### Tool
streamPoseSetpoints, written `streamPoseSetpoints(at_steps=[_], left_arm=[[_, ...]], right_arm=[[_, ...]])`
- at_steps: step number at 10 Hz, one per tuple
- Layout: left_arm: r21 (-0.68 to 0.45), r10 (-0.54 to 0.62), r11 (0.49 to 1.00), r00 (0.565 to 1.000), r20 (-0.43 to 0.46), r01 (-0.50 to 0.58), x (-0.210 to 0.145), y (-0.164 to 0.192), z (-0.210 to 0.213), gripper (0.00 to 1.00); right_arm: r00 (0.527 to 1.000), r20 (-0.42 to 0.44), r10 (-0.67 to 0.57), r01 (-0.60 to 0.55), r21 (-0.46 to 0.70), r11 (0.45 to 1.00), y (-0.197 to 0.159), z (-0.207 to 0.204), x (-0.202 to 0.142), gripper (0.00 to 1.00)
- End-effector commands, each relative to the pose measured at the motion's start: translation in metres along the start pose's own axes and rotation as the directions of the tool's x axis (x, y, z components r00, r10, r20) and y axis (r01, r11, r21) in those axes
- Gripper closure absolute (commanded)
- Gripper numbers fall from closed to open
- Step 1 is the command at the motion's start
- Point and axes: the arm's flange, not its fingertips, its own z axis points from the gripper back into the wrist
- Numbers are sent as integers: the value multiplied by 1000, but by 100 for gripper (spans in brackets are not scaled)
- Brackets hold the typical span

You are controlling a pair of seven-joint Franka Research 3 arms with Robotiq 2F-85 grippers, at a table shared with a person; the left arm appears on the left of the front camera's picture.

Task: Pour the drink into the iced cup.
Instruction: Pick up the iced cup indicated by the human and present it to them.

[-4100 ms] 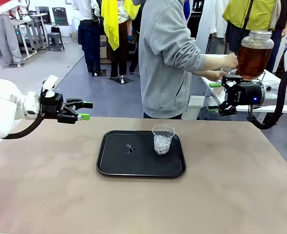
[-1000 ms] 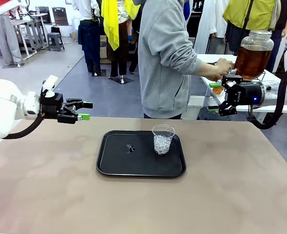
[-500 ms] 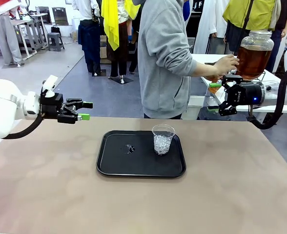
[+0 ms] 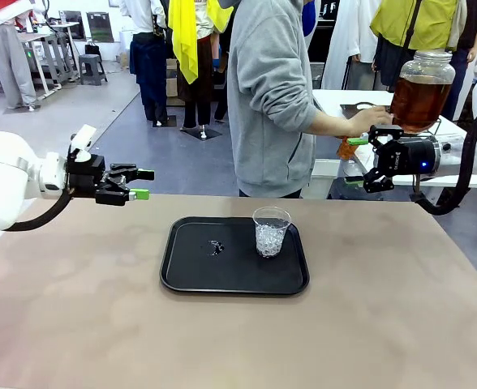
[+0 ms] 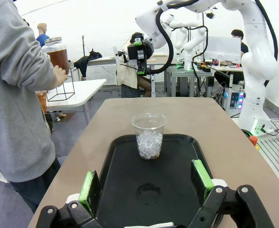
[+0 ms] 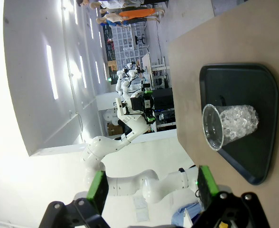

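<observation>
In the front view, the left gripper (image 4: pixel 143 184) is seen at the middle left of the frame, held above the far-left edge of the table (image 4: pixel 76 324). Its jaws are spread wide, nothing is held between them and nothing is touched. In its own wrist view the green pads (image 5: pixel 88 186) are seen far apart at the bottom of the frame, with the black tray (image 5: pixel 177 161) lying beyond them.

The right gripper (image 4: pixel 354 160) is seen at the upper right of the front view, past the table's far right corner. It is likewise spread fully and empty, with its fingers pointed toward picture left.

The iced cup (image 4: pixel 271 231), made of clear plastic and partly filled with white ice, is stood upright on the right half of the tray, which is laid at the centre of the table. A small glinting spot (image 4: pixel 216 246) is seen on the tray to the left of the cup.

The drink (image 4: pixel 417 104), amber-brown, is contained in a large clear glass jar (image 4: pixel 437 73) at the upper right corner of the frame, on a white side table (image 4: pixel 340 99), well apart from the cup. A person's hand (image 4: pixel 374 118) is stretched out to the jar's lower left side. Whether the jar is touched cannot be told.
</observation>
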Motion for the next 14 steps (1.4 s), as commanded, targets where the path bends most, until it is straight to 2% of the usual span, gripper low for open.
streamPoseSetpoints(at_steps=[1, 14], left_arm=[[3, 7, 1000, 1000, -8, -7, 4, 0, -1, 0], [3, 7, 1000, 1000, -8, -7, 4, 0, -1, 0]], right_arm=[[1000, 1, 4, -4, 0, 1000, 2, 0, 0, 0], [1000, 1, 4, -4, 0, 1000, 2, 0, 0, 0]])
